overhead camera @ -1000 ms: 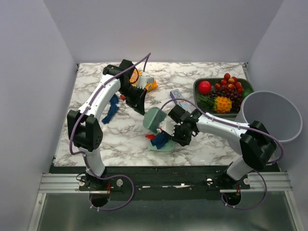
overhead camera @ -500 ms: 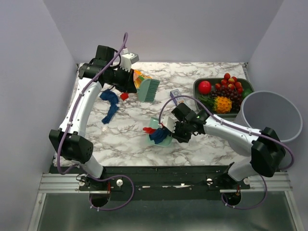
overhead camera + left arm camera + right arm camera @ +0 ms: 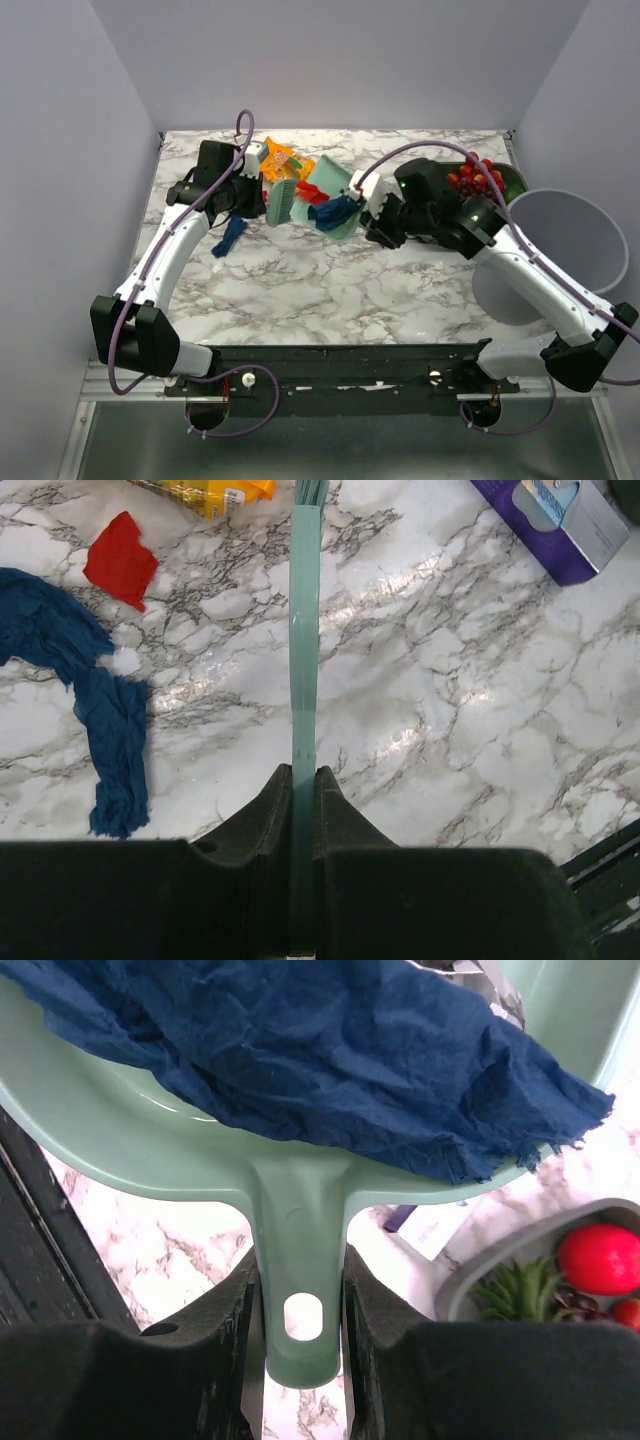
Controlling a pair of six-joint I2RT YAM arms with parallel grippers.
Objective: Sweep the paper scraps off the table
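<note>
Two dark blue paper scraps are showing: one [image 3: 110, 740] is lying left of the left gripper [image 3: 305, 780], and one [image 3: 330, 1060] is lying in the single dustpan [image 3: 120, 1125] ahead of the right gripper [image 3: 297, 1270]. One red scrap [image 3: 122, 558] is lying ahead-left of the left gripper, and at least one more [image 3: 312, 190] is showing on the dustpan. One brush [image 3: 305, 630] is held in the left gripper, and one orange snack bag [image 3: 215, 492] and one purple box [image 3: 555, 525] are sitting ahead of the left gripper. One grey bin [image 3: 560, 235] is standing right of the right gripper.

Orange snack bag [image 3: 278, 158] toward far left. Purple box [image 3: 560, 520] lying flat. Dark tray [image 3: 514, 180] holding round red fruit [image 3: 598, 1258], beside grey bin [image 3: 572, 232].
</note>
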